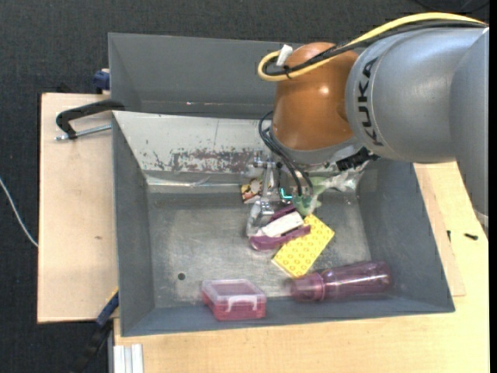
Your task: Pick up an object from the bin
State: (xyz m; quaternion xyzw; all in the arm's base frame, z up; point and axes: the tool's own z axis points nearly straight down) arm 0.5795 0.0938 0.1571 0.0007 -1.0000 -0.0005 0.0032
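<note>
- Where the gripper (266, 208) hangs low over the middle of the bin (167, 235), its tip sits at the upper left end of a small purple and white thing (276, 230); we cannot tell whether it is released or clenched, nor whether it touches that thing.
- That purple and white thing lies flat on the bin floor, just below the gripper in the camera view. Its long axis runs from lower left to upper right.
- We judge this the likeliest thing to pick: the coming move turns on closing across that slanted axis, with most of its length lying down and right of the tip.
- Touching its lower right side lies a yellow studded block (304, 249), tilted the same way, which could be nudged or caught along with it.
- Further out, near the front wall, a purple bottle (342, 281) lies on its side, and a pink lidded box (233, 298) rests well apart to the left.
- Above the gripper sits the orange cover (311, 99) of the wrist.
- On the grey arm (427, 84) we read the letters KUK (363, 103), running sideways; nothing in the bin shows writing we can read.
</note>
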